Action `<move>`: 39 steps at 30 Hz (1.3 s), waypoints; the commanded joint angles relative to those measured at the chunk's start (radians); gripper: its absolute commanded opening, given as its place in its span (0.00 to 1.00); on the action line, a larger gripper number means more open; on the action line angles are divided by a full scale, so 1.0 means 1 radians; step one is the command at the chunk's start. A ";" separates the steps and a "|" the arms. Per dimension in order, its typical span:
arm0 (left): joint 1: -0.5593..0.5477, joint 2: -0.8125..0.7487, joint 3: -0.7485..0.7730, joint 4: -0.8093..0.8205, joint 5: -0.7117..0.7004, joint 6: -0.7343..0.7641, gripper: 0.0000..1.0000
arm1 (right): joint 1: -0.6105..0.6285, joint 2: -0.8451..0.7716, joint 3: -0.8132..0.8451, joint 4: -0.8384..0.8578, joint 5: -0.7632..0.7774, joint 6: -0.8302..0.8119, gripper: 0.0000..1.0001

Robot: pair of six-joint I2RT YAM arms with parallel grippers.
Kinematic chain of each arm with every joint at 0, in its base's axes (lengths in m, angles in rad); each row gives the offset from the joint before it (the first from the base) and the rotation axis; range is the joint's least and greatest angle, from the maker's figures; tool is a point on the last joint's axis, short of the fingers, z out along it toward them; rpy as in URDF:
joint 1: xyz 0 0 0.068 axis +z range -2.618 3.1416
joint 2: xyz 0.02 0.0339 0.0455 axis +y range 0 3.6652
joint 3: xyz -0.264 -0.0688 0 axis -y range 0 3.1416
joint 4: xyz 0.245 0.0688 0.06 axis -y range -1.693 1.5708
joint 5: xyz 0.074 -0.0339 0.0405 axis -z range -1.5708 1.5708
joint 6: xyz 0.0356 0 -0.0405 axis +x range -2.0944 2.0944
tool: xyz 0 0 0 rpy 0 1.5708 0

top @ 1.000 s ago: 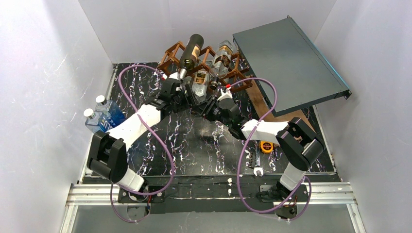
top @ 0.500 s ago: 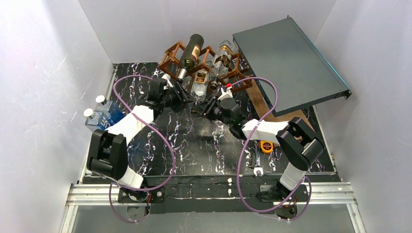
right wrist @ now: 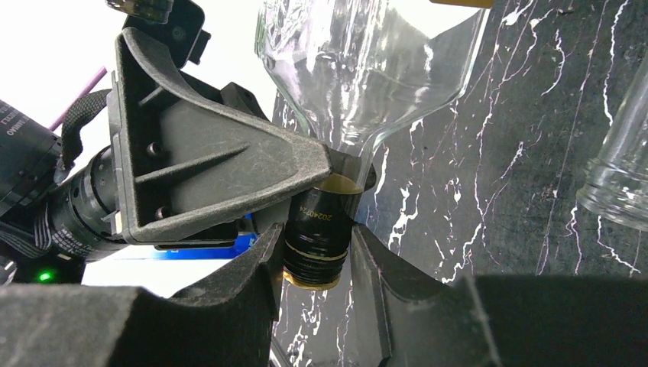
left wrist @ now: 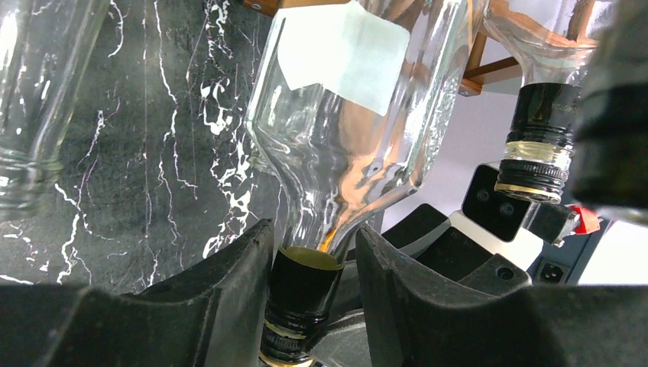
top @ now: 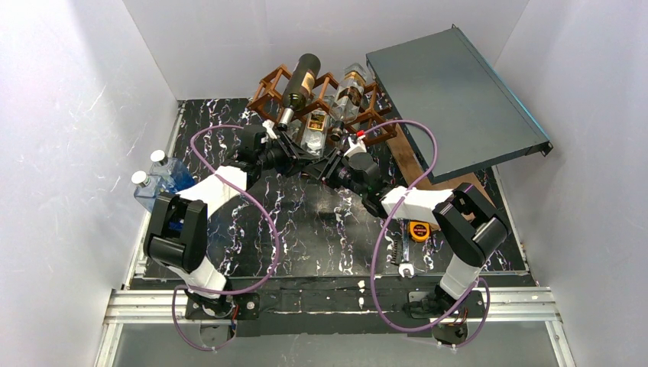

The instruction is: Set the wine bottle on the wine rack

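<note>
The wine bottle [left wrist: 344, 138] is showing clear, glossy glass with a white matt paper label [left wrist: 344, 46]. The wine rack [top: 264, 80] is looking like smooth reddish-brown wood. The left gripper's fingers [left wrist: 229, 298] are appearing as grainy matt black plastic; the tabletop [top: 321, 229] is gleaming like marble.

Overhead, the left tool [top: 302, 155] and right tool [top: 320, 162] hide the neck of the clear wine bottle [top: 314, 128]. Both wrist views crop its body at the top edge; the wine rack [left wrist: 489, 71] shows only slivers there.
</note>
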 commanded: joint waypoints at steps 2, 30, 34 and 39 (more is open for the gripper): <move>0.004 0.027 -0.007 0.052 0.033 -0.031 0.39 | -0.009 0.006 0.032 0.138 -0.042 0.015 0.01; 0.022 0.080 -0.046 0.227 0.089 -0.111 0.24 | -0.008 0.029 0.078 0.075 -0.086 -0.004 0.11; 0.023 0.067 -0.057 0.229 0.080 -0.110 0.14 | -0.009 0.014 0.079 0.045 -0.081 -0.022 0.30; 0.029 0.045 -0.086 0.234 0.056 -0.110 0.02 | -0.008 -0.014 0.091 -0.056 -0.056 -0.064 0.50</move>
